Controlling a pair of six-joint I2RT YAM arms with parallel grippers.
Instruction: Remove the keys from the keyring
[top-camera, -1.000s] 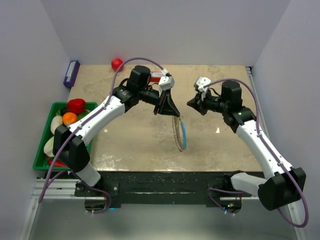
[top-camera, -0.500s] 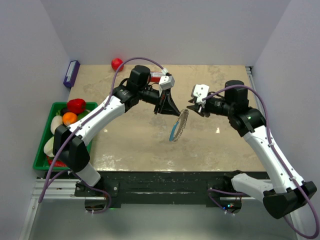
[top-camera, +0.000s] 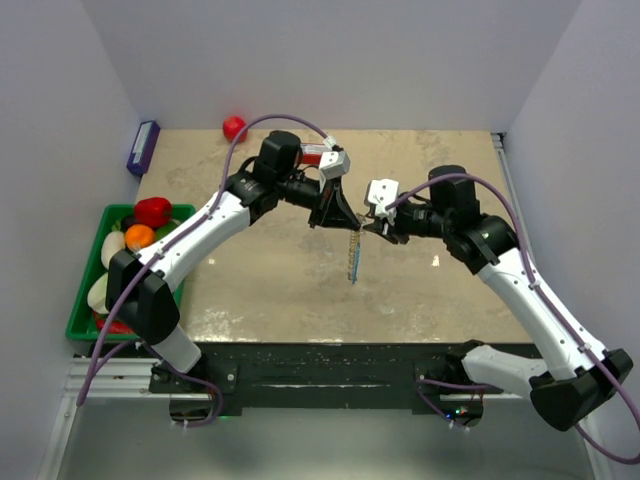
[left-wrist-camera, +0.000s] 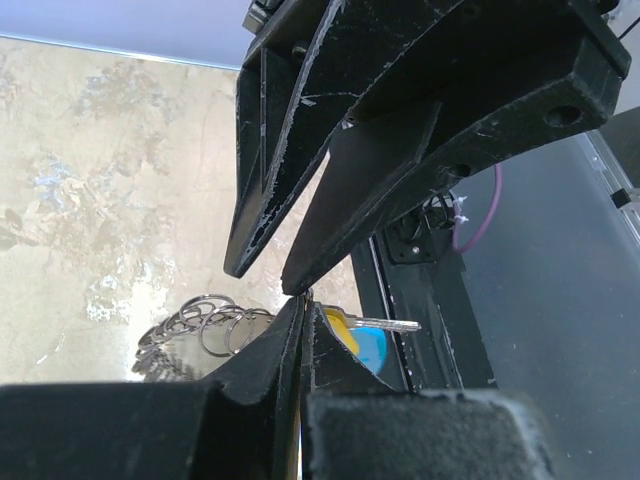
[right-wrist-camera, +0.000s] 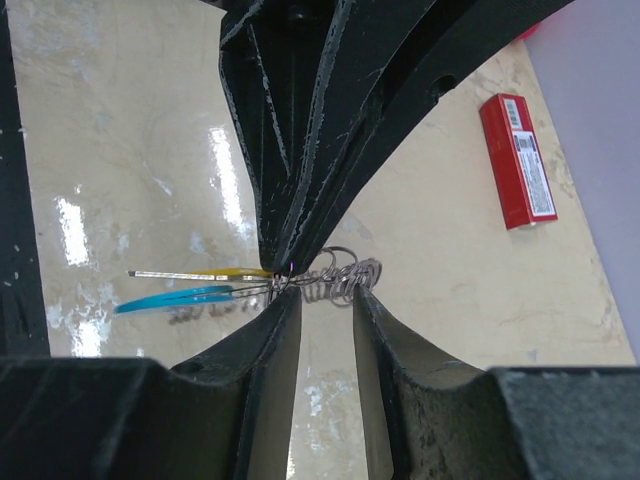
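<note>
My left gripper (top-camera: 343, 224) is shut on the keyring (top-camera: 352, 256), a bunch of silver wire rings that hangs edge-on above the table. In the left wrist view the left gripper (left-wrist-camera: 303, 305) pinches it at the tips, with the rings (left-wrist-camera: 205, 325) to the left. A yellow-headed key (left-wrist-camera: 346, 329) and a blue-headed one (left-wrist-camera: 374, 349) stick out to the right. My right gripper (right-wrist-camera: 325, 298) is open. Its tips stand on either side of the keyring (right-wrist-camera: 345, 278), right by the left gripper's shut fingers (right-wrist-camera: 300, 150). The keys, yellow (right-wrist-camera: 215, 272) and blue (right-wrist-camera: 175, 298), point left in the right wrist view.
A green basket (top-camera: 84, 315) of fruit and vegetables stands at the left edge. At the back are a red ball (top-camera: 234, 127) and a purple box (top-camera: 143, 146). A red box (right-wrist-camera: 518, 160) lies flat behind the grippers.
My right gripper has opened and moved left up to the keyring. The hanging keyring swung and now hangs straight down. The left arm held still.
</note>
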